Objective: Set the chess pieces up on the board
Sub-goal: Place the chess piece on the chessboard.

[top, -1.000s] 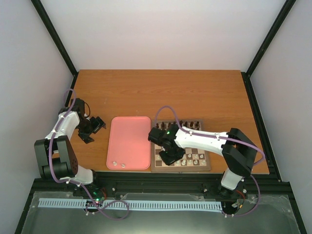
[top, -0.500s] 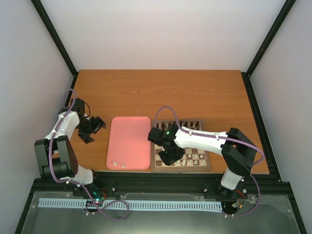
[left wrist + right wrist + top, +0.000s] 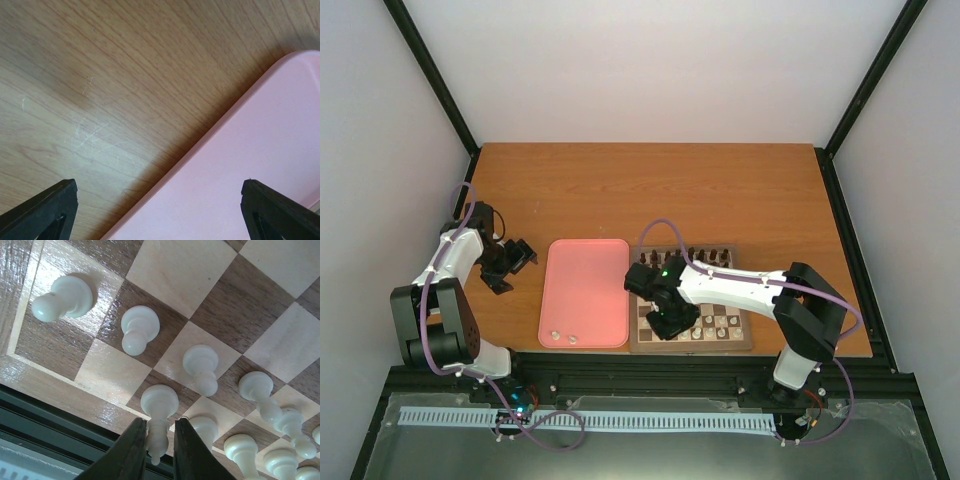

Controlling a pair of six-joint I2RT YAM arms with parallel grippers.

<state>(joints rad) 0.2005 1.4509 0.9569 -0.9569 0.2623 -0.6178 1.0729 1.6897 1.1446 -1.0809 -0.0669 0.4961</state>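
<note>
The board (image 3: 640, 345) lies at the table's near edge, right of centre. Several white chess pieces (image 3: 720, 325) stand on its near rows. In the right wrist view they stand in two rows on the board (image 3: 180, 270). My right gripper (image 3: 670, 325) hangs over the board's near left corner. Its jaws (image 3: 161, 422) are slightly open round the stem of a tall white piece (image 3: 159, 402), whose base rests on a dark square by the near border. Two more white pieces (image 3: 563, 338) lie on the pink tray (image 3: 585, 285). My left gripper (image 3: 510, 265) is open and empty left of the tray.
Dark brown pieces (image 3: 705, 254) line the board's far row. In the left wrist view my open gripper (image 3: 160, 210) hovers over the tray's edge (image 3: 260, 150) and bare wood (image 3: 100, 75). A black frame rail runs just below the board (image 3: 50, 430).
My right gripper has shifted very slightly toward the board's near edge with the white piece between its jaws. The left arm has not moved.
</note>
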